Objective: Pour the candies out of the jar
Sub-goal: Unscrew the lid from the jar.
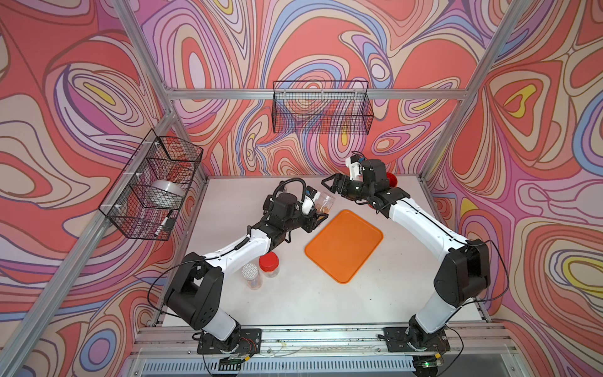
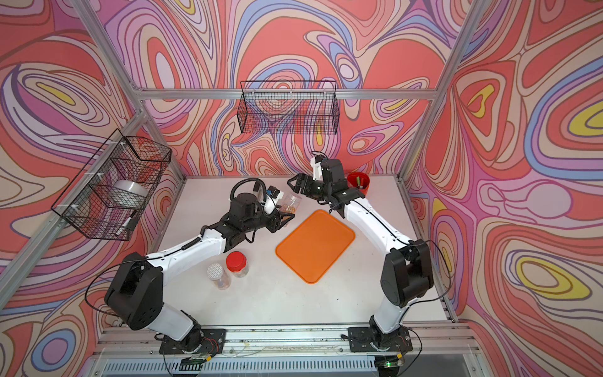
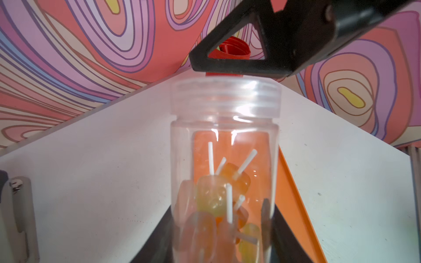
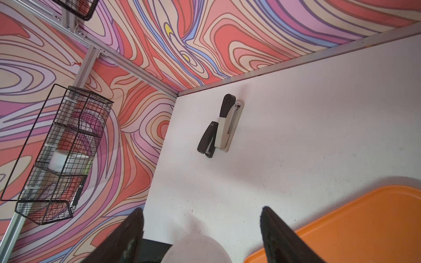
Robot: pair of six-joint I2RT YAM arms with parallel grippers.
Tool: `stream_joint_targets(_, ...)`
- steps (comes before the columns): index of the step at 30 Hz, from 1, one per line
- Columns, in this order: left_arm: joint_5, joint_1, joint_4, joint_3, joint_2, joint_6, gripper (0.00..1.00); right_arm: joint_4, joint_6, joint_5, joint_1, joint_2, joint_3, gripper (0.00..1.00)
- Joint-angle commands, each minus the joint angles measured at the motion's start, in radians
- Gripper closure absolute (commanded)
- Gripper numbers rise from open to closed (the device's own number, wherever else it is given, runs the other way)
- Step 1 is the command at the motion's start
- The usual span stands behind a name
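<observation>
Lidded clear plastic jar grasped by left gripper just beside orange rectangular tray, small orange and yellow stick candies heaped inside. Right gripper released, jaws wide, near jar mouth.

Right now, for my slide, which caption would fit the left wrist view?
Left gripper holds the capped clear jar, lollipop candies inside, orange tray behind on the white table.

Both top views look from high at the front, down and back over the whole white table. My left wrist camera sits close against the clear plastic jar, facing the back right corner. My right wrist camera faces the back left corner. All four catch the flat orange plastic tray.
</observation>
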Motion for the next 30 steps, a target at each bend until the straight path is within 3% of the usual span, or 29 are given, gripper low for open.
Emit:
stream_joint_targets(1, -0.083, -0.005, 0.09, -0.006, -0.028, 0.031, 1.0, -0.015, 0.024, 0.068, 0.02, -0.003, -0.021, 0.21)
stream_joint_targets(20, -0.106, -0.022, 0.076, 0.007, -0.009, 0.037, 1.0, 0.042, 0.046, 0.061, 0.069, 0.017, -0.027, 0.22)
stream_joint_targets(24, -0.107, -0.021, 0.074, 0.008, -0.009, 0.033, 1.0, 0.034, 0.047, 0.062, 0.07, 0.025, -0.032, 0.27)
stream_joint_targets(30, -0.099, -0.021, 0.073, 0.013, -0.006, 0.023, 1.0, 0.042, 0.036, 0.077, 0.07, 0.013, -0.046, 0.44)
